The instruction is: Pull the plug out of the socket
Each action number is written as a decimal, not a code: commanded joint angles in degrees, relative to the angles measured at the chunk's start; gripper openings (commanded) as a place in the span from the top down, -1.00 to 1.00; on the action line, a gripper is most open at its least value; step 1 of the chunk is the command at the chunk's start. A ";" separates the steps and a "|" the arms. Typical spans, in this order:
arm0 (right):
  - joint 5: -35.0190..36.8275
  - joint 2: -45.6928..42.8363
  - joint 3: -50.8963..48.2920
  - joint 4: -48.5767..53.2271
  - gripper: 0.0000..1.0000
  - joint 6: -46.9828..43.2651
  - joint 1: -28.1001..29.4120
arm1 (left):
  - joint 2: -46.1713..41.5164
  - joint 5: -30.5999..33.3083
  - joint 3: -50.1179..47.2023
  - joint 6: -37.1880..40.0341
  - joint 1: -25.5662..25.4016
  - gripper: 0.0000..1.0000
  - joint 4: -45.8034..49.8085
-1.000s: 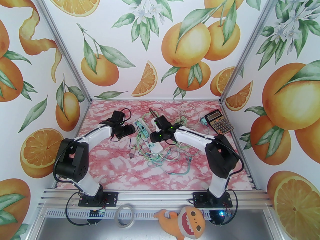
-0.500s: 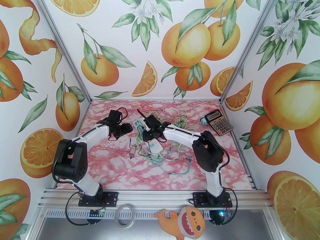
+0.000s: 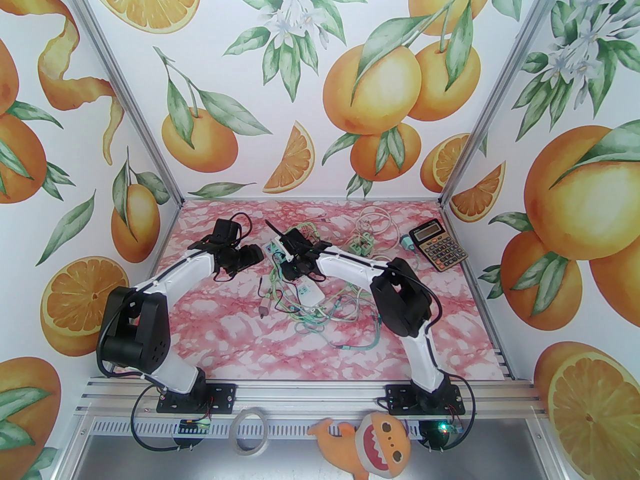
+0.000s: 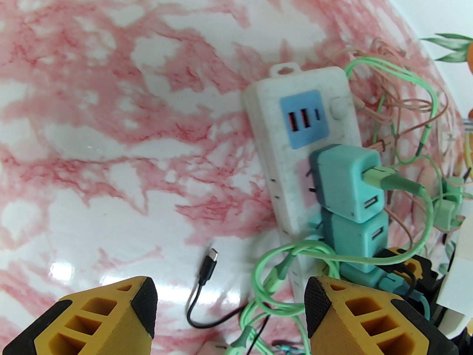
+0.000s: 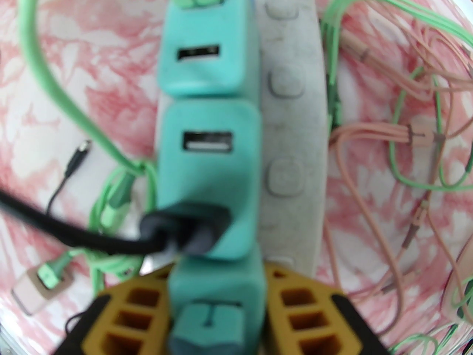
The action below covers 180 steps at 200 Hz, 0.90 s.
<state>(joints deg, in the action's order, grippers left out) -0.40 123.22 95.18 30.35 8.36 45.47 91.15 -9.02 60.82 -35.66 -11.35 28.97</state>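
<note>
Teal plastic fills the gap of the right pincer (image 5: 218, 277). Its yellow fingers (image 5: 306, 309) press against both flanks of the nearest plug (image 5: 218, 296), a teal block seated in the white socket strip (image 5: 292, 124).

Straight ahead of that pincer, two more teal blocks stand in line along the strip. The middle adapter (image 5: 208, 168) carries a thick black cable (image 5: 74, 231) that trails off to the pincer's left. The far adapter (image 5: 207, 50) has a green cable (image 5: 37, 50) pushed into its far end. A row of switch buttons (image 5: 284, 172) runs down the strip on the pincer's right. Beyond the buttons, a tangle of pink and green wires (image 5: 425, 142) lies on the pink marbled surface (image 5: 37, 131).

The left pincer (image 4: 231, 294) hangs wide open above the surface, gripping nothing. The strip lies ahead of it and to its right, with the teal blocks lined up along the strip's side nearer the right finger. A loose black lead (image 4: 208, 268) with a bare connector rests on the surface just ahead, between its two fingers.

In the top external view, the left pincer sits just beside the strip's far end and the right pincer sits over the strip's middle. A calculator (image 3: 438, 244) lies well apart from both pincers, on the right arm's side near the back corner.
</note>
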 commanded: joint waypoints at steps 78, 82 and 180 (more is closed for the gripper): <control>-4.90 8.38 12.73 -1.70 0.42 6.93 1.29 | 0.68 0.37 -0.02 0.77 1.54 -0.39 -0.50; -4.78 8.21 12.48 -1.86 0.42 6.94 1.30 | 1.01 0.20 0.00 0.77 1.52 -0.39 -0.76; -6.17 5.81 8.35 -3.36 0.42 7.16 0.24 | 10.26 -7.68 -0.22 -2.55 2.38 -0.19 -11.26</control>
<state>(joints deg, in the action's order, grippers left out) -5.80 130.72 104.40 29.32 14.20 46.06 99.98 -14.33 60.45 -37.43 -9.30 21.34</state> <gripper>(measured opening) 0.298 0.601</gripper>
